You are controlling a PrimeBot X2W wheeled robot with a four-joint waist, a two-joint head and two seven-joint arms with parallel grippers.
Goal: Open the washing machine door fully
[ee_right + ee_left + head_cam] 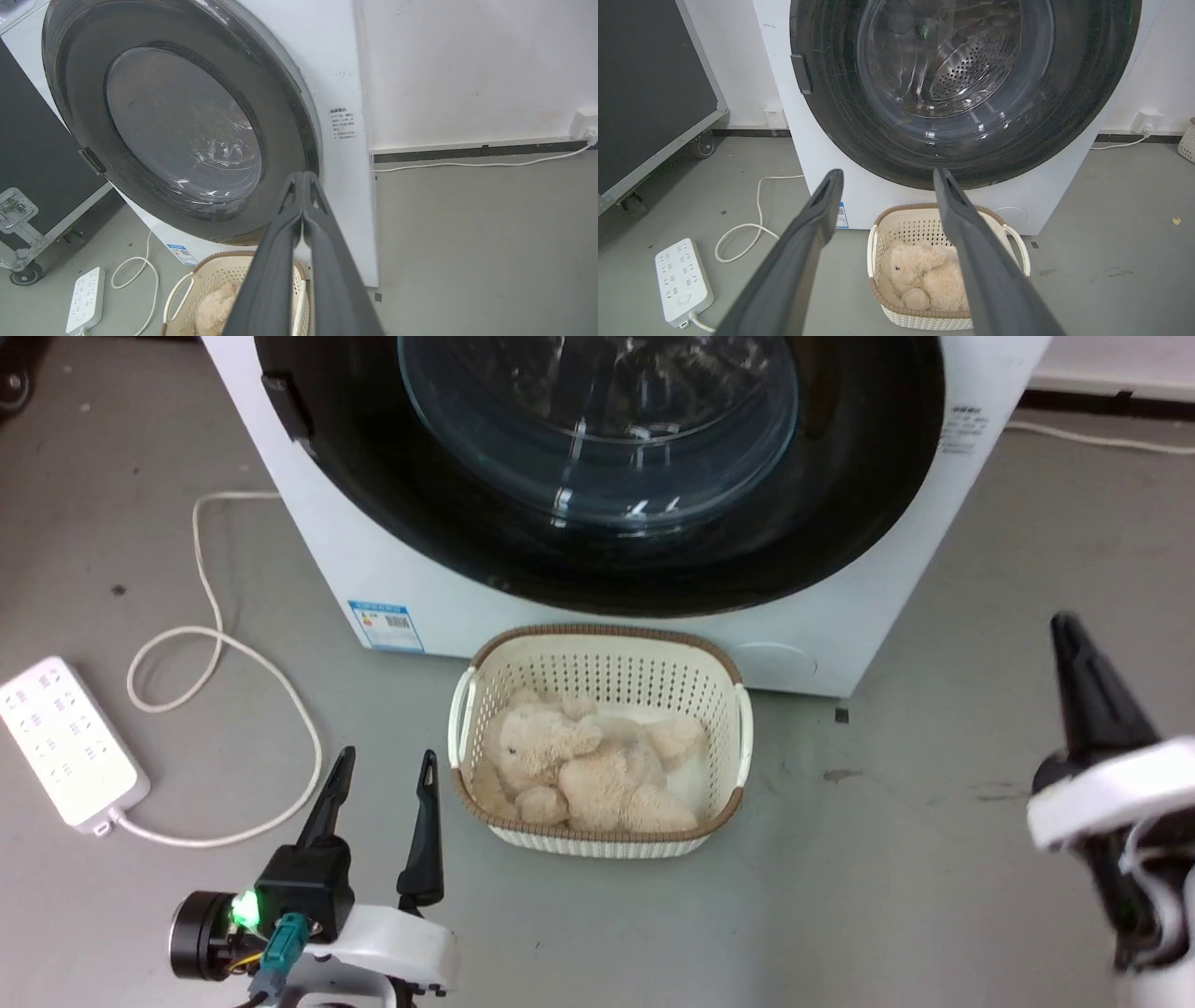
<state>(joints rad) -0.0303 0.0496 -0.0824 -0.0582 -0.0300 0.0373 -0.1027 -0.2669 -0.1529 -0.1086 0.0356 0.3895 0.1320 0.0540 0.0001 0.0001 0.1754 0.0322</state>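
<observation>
Two dark-fingered hands low before a shut washing machine door.

At the lower left of the head view the left hand (387, 761) has its fingers spread wide with nothing between them. At the lower right edge the right hand (1069, 644) has its fingers pressed together into one point, gripping nothing. The washing machine door (840, 523), glossy black around a bulging clear glass bowl, fills the upper middle and lies flush against the white washing machine (420, 588). Both hands are apart from it. A cream perforated basket (597, 633) stands on the grey floor (934, 859) just in front of the machine, with a beige plush bear (579, 765) lying in it. A white power strip (65, 742) lies at the left edge, and its cable (215, 644) loops across the floor.
</observation>
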